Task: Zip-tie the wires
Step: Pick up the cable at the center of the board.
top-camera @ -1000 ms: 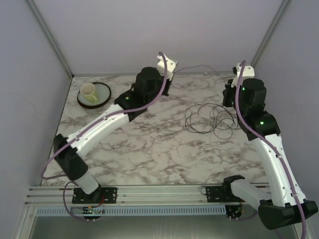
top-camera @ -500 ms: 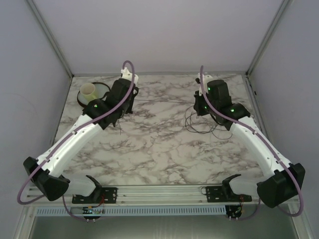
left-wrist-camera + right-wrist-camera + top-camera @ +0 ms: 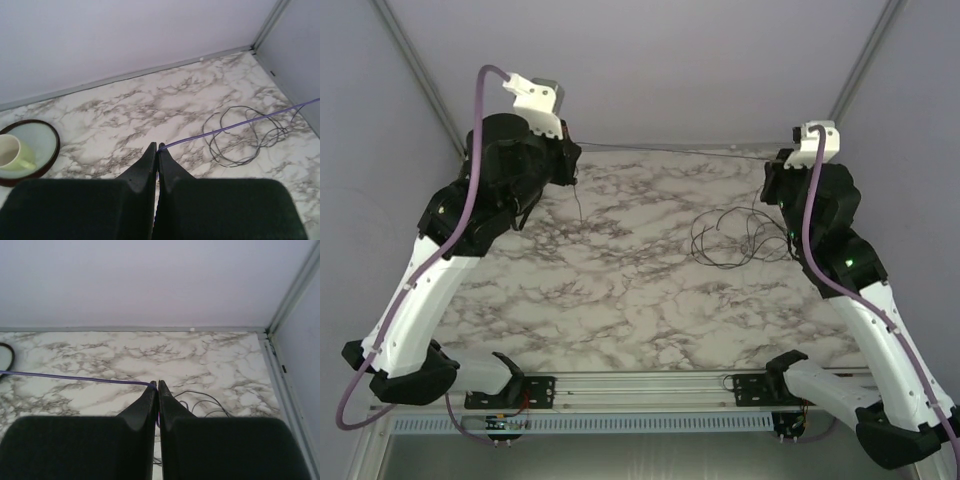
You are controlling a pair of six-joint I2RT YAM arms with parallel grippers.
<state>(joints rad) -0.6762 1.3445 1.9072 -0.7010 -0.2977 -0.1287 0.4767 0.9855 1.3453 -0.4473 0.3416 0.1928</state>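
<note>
The wires [image 3: 740, 238] lie as loose dark loops on the marble table [image 3: 640, 300], right of centre; they also show in the left wrist view as wires [image 3: 245, 135] and in the right wrist view as wires [image 3: 200, 399]. A thin purple strand [image 3: 235, 125] runs taut through the air between both grippers, above the table; in the right wrist view the strand [image 3: 75, 377] leads left. My left gripper [image 3: 574, 170] [image 3: 158, 146] is raised at the back left, shut on one end. My right gripper [image 3: 772, 170] [image 3: 157, 384] is raised above the wires' far side, shut on the other end.
A dark-rimmed plate [image 3: 45, 145] holding a pale green cup [image 3: 12, 152] sits at the back left of the table; my left arm hides it in the top view. Enclosure walls stand close at the back [image 3: 650, 70] and right [image 3: 910, 120].
Both grippers have risen higher over the table, and the left one has moved to the left. The purple strand now stretches straight between them. The wires have stayed in place.
</note>
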